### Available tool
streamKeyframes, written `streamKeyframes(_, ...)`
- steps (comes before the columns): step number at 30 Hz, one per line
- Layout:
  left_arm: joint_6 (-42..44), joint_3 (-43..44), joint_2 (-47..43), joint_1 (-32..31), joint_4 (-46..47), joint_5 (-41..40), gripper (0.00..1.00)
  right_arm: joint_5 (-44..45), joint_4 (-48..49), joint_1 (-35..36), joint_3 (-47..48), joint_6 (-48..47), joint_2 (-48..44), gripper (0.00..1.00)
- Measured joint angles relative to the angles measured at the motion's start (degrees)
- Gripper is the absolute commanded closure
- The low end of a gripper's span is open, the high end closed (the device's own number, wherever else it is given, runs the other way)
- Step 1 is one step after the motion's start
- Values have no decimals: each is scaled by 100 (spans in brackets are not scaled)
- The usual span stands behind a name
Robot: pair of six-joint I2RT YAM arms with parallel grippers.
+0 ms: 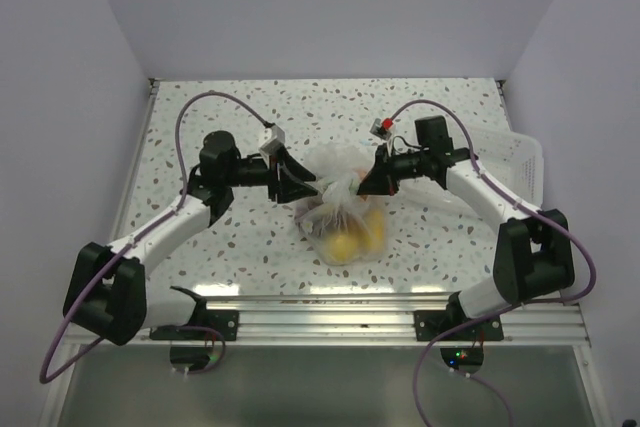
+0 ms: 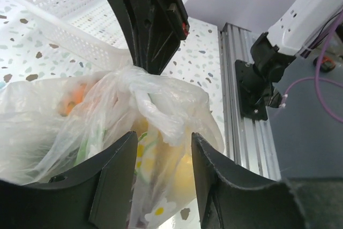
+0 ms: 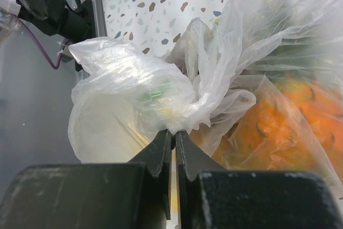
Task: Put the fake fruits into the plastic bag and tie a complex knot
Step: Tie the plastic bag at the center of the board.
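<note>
The bag (image 1: 338, 187) sits about the middle of the surface (image 1: 220, 107), with yellow and orange fruits (image 1: 350, 242) inside and its neck bunched into a whitish knot (image 2: 147, 92) on top. The right claw (image 3: 172, 135) is clenched on a fold of bag plastic beside the knot. The left claw (image 2: 161, 156) is released, its fingers standing apart just left of the knot. A white tray (image 1: 520, 162) lies at the right edge.

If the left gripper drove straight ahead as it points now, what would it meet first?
Probably the knot on the plastic bag, just ahead of the open left gripper; the shut right gripper sits close behind.
</note>
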Motion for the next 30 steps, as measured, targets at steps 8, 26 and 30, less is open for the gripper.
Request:
streamKeyframes(8, 1292, 557, 372, 2, -1547, -15, 44, 13, -216, 11, 63, -136, 0, 100)
streamKeyframes(26, 1480, 809, 601, -452, -1836, 146, 43, 105, -433, 11, 214, -269, 17, 100)
streamKeyframes(30, 1357, 887, 793, -476, -1755, 44, 45, 103, -472, 11, 216, -289, 17, 100)
